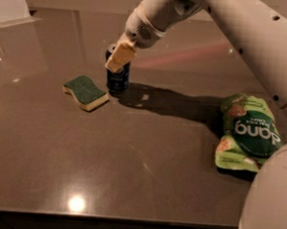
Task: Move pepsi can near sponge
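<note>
1. On the left half of the dark glossy countertop (149,166) lies the sponge (85,92), green scrub side up, flat and skewed.
2. Just beside the sponge, at its 2 o'clock, stands the pepsi can (118,79). It is upright and a narrow gap keeps the two apart. Whether its base rests on the surface or sits just off it cannot be told.
3. The gripper (115,64) is at the can's upper half, reaching in from 1 o'clock on the white arm (225,23). Its tan fingers (121,56) are opening around the can, one pad slanting across the near side and the other hidden behind.
4. The arm's shadow (169,101) runs off the can toward 3 o'clock.
5. Well apart, at the can's 4 o'clock, lies a green snack bag (246,132), flat on the countertop.
</note>
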{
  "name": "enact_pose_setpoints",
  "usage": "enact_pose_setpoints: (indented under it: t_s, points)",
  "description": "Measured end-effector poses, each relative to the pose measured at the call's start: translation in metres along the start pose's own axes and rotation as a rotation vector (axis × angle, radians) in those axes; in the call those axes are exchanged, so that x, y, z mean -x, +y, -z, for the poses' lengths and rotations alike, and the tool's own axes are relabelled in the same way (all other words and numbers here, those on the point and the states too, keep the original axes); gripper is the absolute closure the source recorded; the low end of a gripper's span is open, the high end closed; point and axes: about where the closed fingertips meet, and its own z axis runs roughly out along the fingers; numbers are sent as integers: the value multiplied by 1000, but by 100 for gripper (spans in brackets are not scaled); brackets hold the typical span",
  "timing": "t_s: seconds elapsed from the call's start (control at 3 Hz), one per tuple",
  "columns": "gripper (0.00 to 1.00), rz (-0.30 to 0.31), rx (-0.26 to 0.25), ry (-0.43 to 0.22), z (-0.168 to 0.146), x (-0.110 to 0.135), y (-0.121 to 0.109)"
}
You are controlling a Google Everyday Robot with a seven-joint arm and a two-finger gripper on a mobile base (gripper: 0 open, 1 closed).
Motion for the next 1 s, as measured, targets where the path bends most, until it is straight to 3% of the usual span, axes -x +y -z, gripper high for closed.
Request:
enact_pose_setpoints:
  t_s: [1.0]
  points:
    - [5,9,8,10,-12,0,6]
